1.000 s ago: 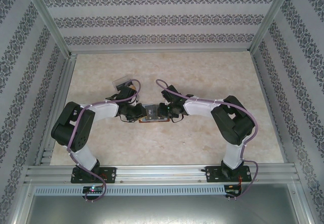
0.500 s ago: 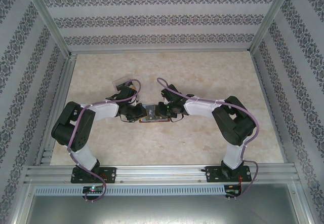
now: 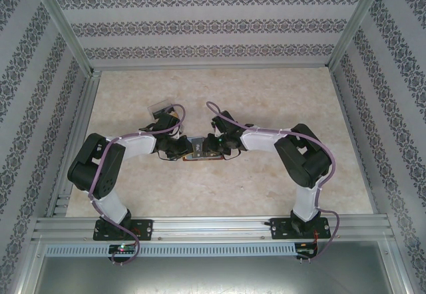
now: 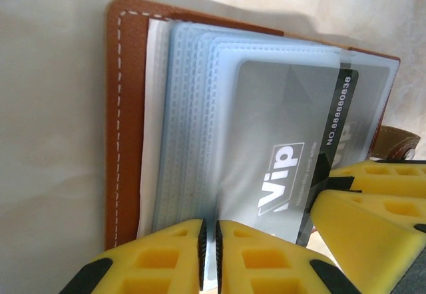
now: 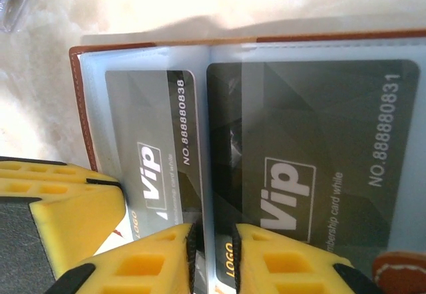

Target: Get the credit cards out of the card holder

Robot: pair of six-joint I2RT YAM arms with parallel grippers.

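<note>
Elbows of both arms jut outward in the top view, forearms angled in toward the middle of the pale marble-patterned table (image 3: 279, 94), so that the left gripper (image 3: 185, 149) and right gripper (image 3: 212, 147) meet nose to nose over the thin brown leather-like bifold card holder (image 3: 198, 154). It lies open and flat between them, with a small clear plastic box (image 3: 162, 108) just behind the left wrist. From above, the jaws are too small to read. The left wrist view shows what that one cannot: the left gripper (image 4: 208, 234) has its 2 yellow fingers nearly together, pinching the edge of 1 of the holder's frosted blue-grey plastic sleeves (image 4: 193, 108), which fan out from the stitched brown cover (image 4: 126, 108). A dark grey VIP card (image 4: 286, 134) sits inside the sleeve, and the right gripper (image 4: 327, 189) comes in from the right at its corner. The right wrist view shows the right gripper (image 5: 213, 241) closed to a narrow gap on the sleeve edge at the fold between 2 dark cards, 1 ending 0838 (image 5: 153, 128) and 1 ending 0831 (image 5: 319, 141), both inside their pockets. Whether a card itself is caught in that pinch cannot be told. A brown strap tab (image 5: 399, 274) shows at the lower right corner.
</note>
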